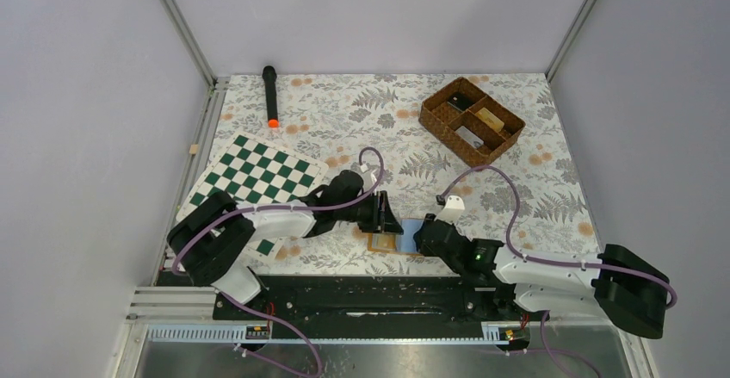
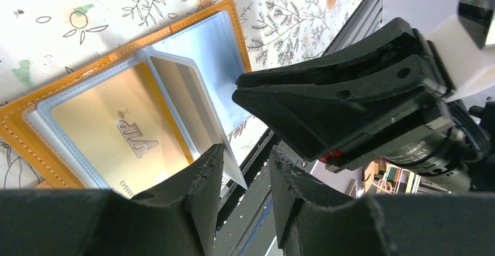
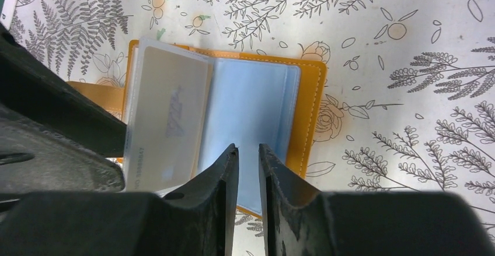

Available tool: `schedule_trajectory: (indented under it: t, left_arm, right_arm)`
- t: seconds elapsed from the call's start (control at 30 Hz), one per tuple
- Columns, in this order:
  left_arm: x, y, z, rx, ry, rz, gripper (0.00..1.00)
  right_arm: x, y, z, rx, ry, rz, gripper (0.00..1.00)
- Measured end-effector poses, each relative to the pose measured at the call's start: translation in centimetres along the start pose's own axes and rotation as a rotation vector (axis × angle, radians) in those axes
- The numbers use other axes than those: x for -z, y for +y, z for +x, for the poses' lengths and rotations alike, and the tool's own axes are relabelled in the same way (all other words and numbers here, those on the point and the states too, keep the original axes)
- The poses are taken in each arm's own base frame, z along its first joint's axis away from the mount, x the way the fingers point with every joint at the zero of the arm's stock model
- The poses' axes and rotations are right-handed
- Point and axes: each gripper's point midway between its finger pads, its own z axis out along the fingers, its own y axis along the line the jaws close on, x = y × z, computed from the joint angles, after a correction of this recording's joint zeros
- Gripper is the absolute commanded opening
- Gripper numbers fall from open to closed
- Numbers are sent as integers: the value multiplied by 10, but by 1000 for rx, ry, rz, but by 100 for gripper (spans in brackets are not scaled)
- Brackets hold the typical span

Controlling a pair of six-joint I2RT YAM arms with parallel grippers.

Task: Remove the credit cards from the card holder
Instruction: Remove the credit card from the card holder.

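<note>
Right wrist shows 1 card holder holding 1 credit card.

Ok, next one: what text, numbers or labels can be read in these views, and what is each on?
"VIP": on the beige flat card in the open orange-tan leather-like card holder, left wrist view.
Digits along that card's edge: too blurred to read.
White lettering on the black body of the right end effector: too small to read.
Top view: nothing readable.
</note>
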Motion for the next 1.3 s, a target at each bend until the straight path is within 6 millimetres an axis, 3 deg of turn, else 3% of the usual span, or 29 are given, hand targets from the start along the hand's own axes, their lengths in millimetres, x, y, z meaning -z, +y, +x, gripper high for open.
schedule_trajectory:
  t: [0.47,0.73,0.9,1.1,1.3]
  left_arm:
    - [-21,-1,15,12,60,6,34]
    - [-24,-1,17,17,65,8,33]
    - [-19,2,16,18,55,-24,33]
    - [-13,9,9,31,25,-70,33]
    - [-14,10,5,33,13,-69,33]
  right_arm:
    - [29,-5,-29,-82,-106,-47,34]
    - [35,-8,-32,-88,-112,-57,38]
    - [34,-5,-29,-62,-97,-68,51]
    - [24,-13,-10,8,-12,-30,60]
    - [19,-18,-12,-10,33,-25,80]
